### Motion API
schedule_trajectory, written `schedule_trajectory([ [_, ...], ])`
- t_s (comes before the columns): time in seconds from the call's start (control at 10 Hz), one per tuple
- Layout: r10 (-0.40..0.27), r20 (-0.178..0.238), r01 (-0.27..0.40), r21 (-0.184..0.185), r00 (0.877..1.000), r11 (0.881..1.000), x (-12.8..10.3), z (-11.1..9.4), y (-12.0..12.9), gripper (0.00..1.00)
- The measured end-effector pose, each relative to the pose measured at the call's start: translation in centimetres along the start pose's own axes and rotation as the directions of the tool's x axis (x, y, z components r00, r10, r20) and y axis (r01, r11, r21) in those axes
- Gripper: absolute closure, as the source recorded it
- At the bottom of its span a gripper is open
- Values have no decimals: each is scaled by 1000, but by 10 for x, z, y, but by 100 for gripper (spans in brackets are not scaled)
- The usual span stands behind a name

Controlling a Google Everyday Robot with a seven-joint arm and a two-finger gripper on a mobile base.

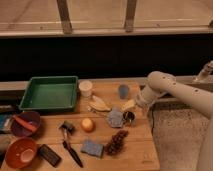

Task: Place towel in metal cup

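Note:
The towel (115, 118) is a small grey-blue cloth lying crumpled on the wooden table (142, 155), right of centre. The metal cup (129, 117) is a small dark shiny cup standing just right of the towel, touching or almost touching it. My gripper (131, 107) hangs at the end of the white arm (159, 84) that reaches in from the right. It sits just above and behind the metal cup, close to the towel's right edge.
A blue-grey cup (123, 91) and a white cup (85, 88) stand at the back. A green tray (49, 93) is back left. A banana (99, 104), orange (87, 124), grapes (116, 143), sponge (92, 148), brush (69, 142) and bowls (22, 150) lie around.

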Motion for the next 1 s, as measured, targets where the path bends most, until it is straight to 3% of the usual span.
schedule_trajectory([
  [1.0,-6,0,6,8,1000,1000,0,-1,0,20],
])
